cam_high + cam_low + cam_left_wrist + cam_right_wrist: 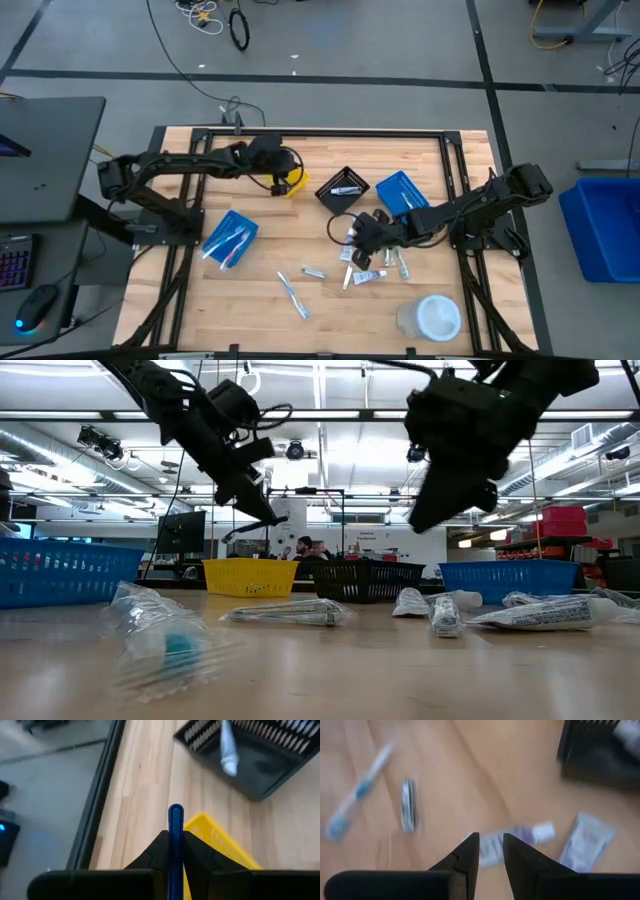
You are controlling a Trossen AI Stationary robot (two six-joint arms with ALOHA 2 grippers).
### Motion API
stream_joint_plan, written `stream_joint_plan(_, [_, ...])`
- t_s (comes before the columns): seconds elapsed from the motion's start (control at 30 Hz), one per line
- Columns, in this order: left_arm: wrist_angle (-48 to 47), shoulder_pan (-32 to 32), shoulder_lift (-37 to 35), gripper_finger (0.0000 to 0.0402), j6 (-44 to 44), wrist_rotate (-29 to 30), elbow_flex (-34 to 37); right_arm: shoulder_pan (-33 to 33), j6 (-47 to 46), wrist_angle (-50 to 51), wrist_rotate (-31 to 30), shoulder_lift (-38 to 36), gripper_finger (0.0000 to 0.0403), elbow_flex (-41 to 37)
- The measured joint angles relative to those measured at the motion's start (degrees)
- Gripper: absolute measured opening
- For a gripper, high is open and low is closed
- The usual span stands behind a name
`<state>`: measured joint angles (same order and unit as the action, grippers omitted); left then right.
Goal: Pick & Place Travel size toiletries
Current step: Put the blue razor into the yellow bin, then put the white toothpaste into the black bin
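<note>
My left gripper point(285, 177) hovers over the yellow bin point(294, 186) at the table's far middle, shut on a dark blue razor point(175, 822). My right gripper point(360, 236) hangs above a pile of white-and-blue tubes and packets point(372, 258) right of centre. Its fingers are slightly apart with nothing between them point(491, 851); a tube point(512, 837) lies on the wood below. A toothbrush point(293, 296) and a small wrapped packet lie flat nearer the front edge. One white tube point(227, 750) rests in the black bin point(343, 188). My left gripper pinches the razor's slim blue handle point(175, 845) between its two fingers. The handle runs along the fingers and its rounded end point(175, 812) sticks out past the fingertips. The razor is lifted clear, above the yellow bin's rim point(215, 837).
A blue bin point(229, 238) holding toothbrushes sits at the left, another blue bin point(401, 190) right of the black one. The round white tub point(430, 318) stands near the front right corner. Bare wood lies at the front left.
</note>
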<state>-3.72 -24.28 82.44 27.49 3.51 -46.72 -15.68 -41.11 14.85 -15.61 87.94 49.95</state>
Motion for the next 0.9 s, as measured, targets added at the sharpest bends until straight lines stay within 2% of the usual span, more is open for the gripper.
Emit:
stream_joint_plan(0.07, [-2.11,-1.29,0.67,0.0043,-1.44,-0.18,0.04,0.02,2.96,-2.14,-3.49,0.0,0.009,0.0])
stream_joint_plan(0.13, [-1.51,-1.67,3.02,0.0043,-1.43,-0.69,-0.21,0.27,10.19,-3.44,-7.28,0.0,0.0086,0.0])
stream_joint_plan(0.23, [-1.46,-2.04,6.18,0.0043,2.31,-0.7,0.11,0.76,18.2,-3.63,-9.77,0.0,0.0083,0.0])
stream_joint_plan(0.33, [1.7,-1.65,8.47,0.0043,5.7,-0.63,-0.04,1.18,18.91,-3.48,-9.47,0.0,0.0085,0.0])
stream_joint_plan(0.53, [0.31,-1.29,9.67,0.0068,6.87,0.82,-0.02,1.72,19.02,-3.34,-9.32,0.0,0.0105,0.0])
stream_joint_plan(0.9, [0.39,-0.19,8.85,0.0154,7.93,7.61,-0.32,2.86,19.55,-2.84,-9.25,0.0,0.0198,0.0])
